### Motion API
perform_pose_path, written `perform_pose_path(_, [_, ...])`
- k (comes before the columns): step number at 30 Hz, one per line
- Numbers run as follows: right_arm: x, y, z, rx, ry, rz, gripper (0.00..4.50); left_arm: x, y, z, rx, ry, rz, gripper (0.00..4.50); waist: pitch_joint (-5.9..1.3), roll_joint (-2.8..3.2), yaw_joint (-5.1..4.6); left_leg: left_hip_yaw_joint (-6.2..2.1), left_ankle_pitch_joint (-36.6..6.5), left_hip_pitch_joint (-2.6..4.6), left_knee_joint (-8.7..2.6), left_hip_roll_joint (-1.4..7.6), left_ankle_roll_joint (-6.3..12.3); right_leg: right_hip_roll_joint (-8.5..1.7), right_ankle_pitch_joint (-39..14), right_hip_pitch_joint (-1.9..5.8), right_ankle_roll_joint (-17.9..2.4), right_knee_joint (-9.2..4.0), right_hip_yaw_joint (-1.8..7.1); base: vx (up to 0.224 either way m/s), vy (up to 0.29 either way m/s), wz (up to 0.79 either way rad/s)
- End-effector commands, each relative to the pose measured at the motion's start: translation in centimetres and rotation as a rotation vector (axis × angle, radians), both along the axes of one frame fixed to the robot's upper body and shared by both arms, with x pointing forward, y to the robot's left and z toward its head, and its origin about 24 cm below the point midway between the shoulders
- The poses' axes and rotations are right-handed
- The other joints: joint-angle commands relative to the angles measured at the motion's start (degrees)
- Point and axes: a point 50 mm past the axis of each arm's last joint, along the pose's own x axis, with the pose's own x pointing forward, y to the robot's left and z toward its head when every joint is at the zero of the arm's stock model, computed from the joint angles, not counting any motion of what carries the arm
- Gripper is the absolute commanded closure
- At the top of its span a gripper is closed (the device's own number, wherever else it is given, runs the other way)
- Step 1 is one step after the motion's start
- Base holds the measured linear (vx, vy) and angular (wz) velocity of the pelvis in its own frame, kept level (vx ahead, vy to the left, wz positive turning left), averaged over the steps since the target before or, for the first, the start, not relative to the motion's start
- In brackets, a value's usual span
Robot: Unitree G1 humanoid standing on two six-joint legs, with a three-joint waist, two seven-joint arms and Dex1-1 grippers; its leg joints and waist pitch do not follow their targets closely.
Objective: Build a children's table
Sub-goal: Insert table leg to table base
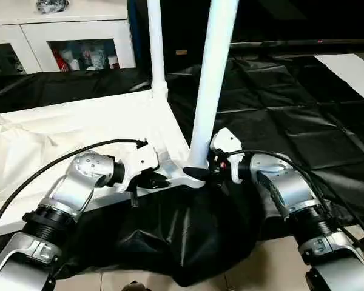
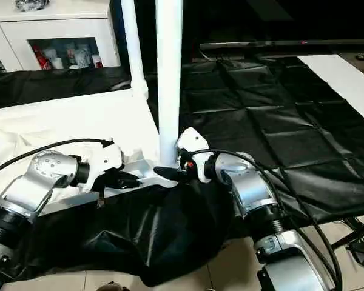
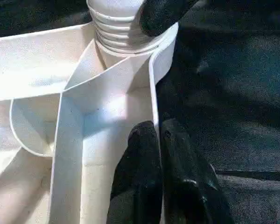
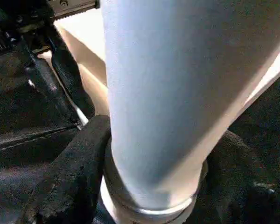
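The white tabletop (image 1: 79, 130) lies upside down on a black cloth, ribbed underside up. Two white legs stand upright in its corner sockets: a far leg (image 1: 156, 42) and a near leg (image 1: 212, 79). My right gripper (image 1: 197, 173) is at the near leg's base, just above the socket. In the right wrist view its black fingers (image 4: 79, 163) press against both sides of the leg (image 4: 168, 93). My left gripper (image 1: 161, 180) is shut on the tabletop's front rim (image 3: 154, 79) beside that socket, its two fingers (image 3: 140, 158) pinching the thin wall.
A white cabinet with glass doors (image 1: 67, 36) stands at the back left. The black cloth (image 1: 279, 109) spreads to the right and hangs over the near edge onto a tiled floor (image 1: 261, 267). A white surface (image 1: 352, 66) lies at the far right.
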Motion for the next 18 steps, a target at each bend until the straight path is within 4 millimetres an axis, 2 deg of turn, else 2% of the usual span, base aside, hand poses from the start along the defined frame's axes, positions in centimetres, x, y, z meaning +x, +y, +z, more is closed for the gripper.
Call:
perform_pose_path(1, [0.4, 0.1, -0.8, 0.046, 0.058, -0.110, 1.78, 0.6, -1.0, 1.2, -0.069, -0.032, 0.025, 4.50, -4.02, 0.28, -0.36, 0.71, -5.63, 0.08, -2.98, 0.62, 2.52, -3.30, 2.97, 4.08, -13.54, -4.05, 3.39, 0.000, 0.000, 0.00])
perform_pose_path(4, [0.9, 0.5, -1.3, 0.045, 0.069, -0.198, 1.80, 1.4, -1.4, 1.4, -0.090, -0.048, 0.100, 4.50, -3.84, 0.44, -0.39, 0.62, -7.55, 0.27, -3.15, 0.63, 1.40, -3.33, -0.95, 3.91, -13.04, -4.49, 3.27, 0.000, 0.000, 0.00])
perform_pose_path(5, [1.2, 0.8, -1.6, 0.053, 0.086, -0.259, 1.81, 2.0, -1.8, 1.5, -0.106, -0.058, 0.161, 4.50, -3.84, 0.81, -0.42, 0.62, -7.84, 0.28, -3.13, 0.62, 1.16, -3.30, -1.26, 3.88, -12.91, -4.51, 3.35, 0.000, 0.000, 0.00])
perform_pose_path(7, [1.9, 1.7, -2.3, 0.068, 0.124, -0.416, 1.81, 3.3, -2.8, 1.6, -0.132, -0.073, 0.288, 4.50, -3.77, 0.80, -0.64, 0.57, -9.26, 0.45, -3.25, 0.58, 0.11, -3.33, -3.33, 3.68, -12.66, -4.72, 3.34, 0.000, 0.000, 0.00])
perform_pose_path(8, [1.9, 1.7, -2.3, 0.068, 0.124, -0.416, 1.81, 3.3, -2.8, 1.6, -0.132, -0.073, 0.288, 4.50, -3.74, 0.70, -0.66, 0.61, -9.82, 0.49, -3.27, 0.54, -0.30, -3.39, -4.57, 3.66, -12.30, -4.90, 3.36, 0.000, 0.000, 0.00])
perform_pose_path(10, [2.2, 2.3, -2.6, 0.072, 0.144, -0.496, 1.81, 3.9, -3.5, 1.5, -0.130, -0.083, 0.348, 4.50, -3.79, 0.70, -0.59, 0.61, -9.00, 0.33, -3.19, 0.50, -0.36, -3.42, -3.49, 3.65, -12.32, -4.84, 3.45, 0.000, 0.000, 0.00])
perform_pose_path(12, [2.6, 3.7, -3.0, 0.083, 0.191, -0.598, 1.81, 4.4, -5.3, 1.2, -0.126, -0.094, 0.404, 4.50, -3.97, 0.75, -0.68, 0.58, -7.61, 0.33, -3.10, 0.47, -0.23, -3.31, -0.70, 3.67, -12.53, -4.55, 3.46, 0.000, 0.000, 0.00])
perform_pose_path(15, [2.5, 5.2, -3.2, 0.030, 0.180, -0.591, 1.81, 4.2, -7.1, 0.8, -0.127, -0.097, 0.371, 4.50, -3.96, 0.69, -0.63, 0.60, -7.85, 0.28, -3.07, 0.42, 0.10, -3.42, -0.34, 3.86, -12.46, -4.70, 3.46, 0.000, 0.000, 0.00])
perform_pose_path(16, [2.5, 5.3, -3.2, 0.028, 0.180, -0.590, 1.81, 4.1, -7.2, 0.8, -0.130, -0.096, 0.364, 4.50, -4.00, 0.83, -0.62, 0.62, -7.93, 0.22, -3.03, 0.39, 0.48, -3.42, 0.18, 3.91, -12.34, -4.71, 3.46, 0.000, 0.000, 0.00])
perform_pose_path(18, [2.5, 5.5, -3.3, 0.043, 0.193, -0.590, 1.81, 4.0, -7.5, 0.7, -0.136, -0.089, 0.359, 4.50, -4.01, 0.77, -0.60, 0.61, -7.92, 0.18, -3.03, 0.40, 0.94, -3.40, 0.77, 3.94, -12.25, -4.67, 3.43, 0.000, 0.000, 0.00])
